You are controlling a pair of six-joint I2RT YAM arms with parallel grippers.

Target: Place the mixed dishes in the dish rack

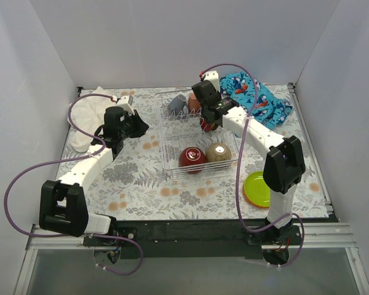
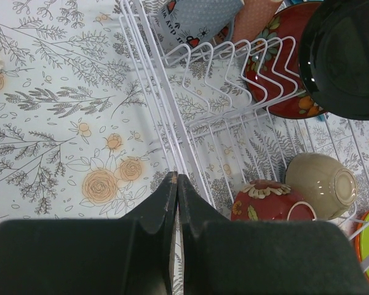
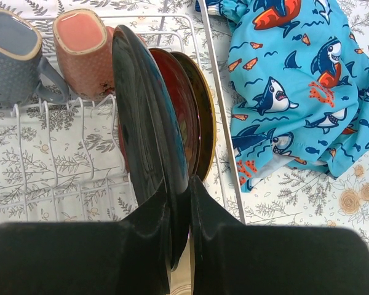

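Note:
The dish rack (image 1: pixel 162 141) of white wire stands mid-table. My right gripper (image 3: pixel 179 184) is shut on the rim of a dark plate (image 3: pixel 144 110), which is held on edge above the prongs (image 2: pixel 234 55). Behind it stand a red plate (image 3: pixel 181 104) and a yellow-rimmed plate (image 3: pixel 203 110). A grey mug (image 3: pixel 12 55) and a pink mug (image 3: pixel 80 49) lie at the rack's far end. A red bowl (image 1: pixel 192 157) and a beige bowl (image 1: pixel 218 152) sit upside down at its near end. My left gripper (image 2: pixel 177 178) is shut and empty, just left of the rack.
A lime plate (image 1: pixel 257 188) lies on an orange one near my right arm's base. The blue shark-print cloth (image 1: pixel 258 98) is bunched at the back right, close to the rack. A white towel (image 1: pixel 89 114) lies at the back left. White walls enclose the table.

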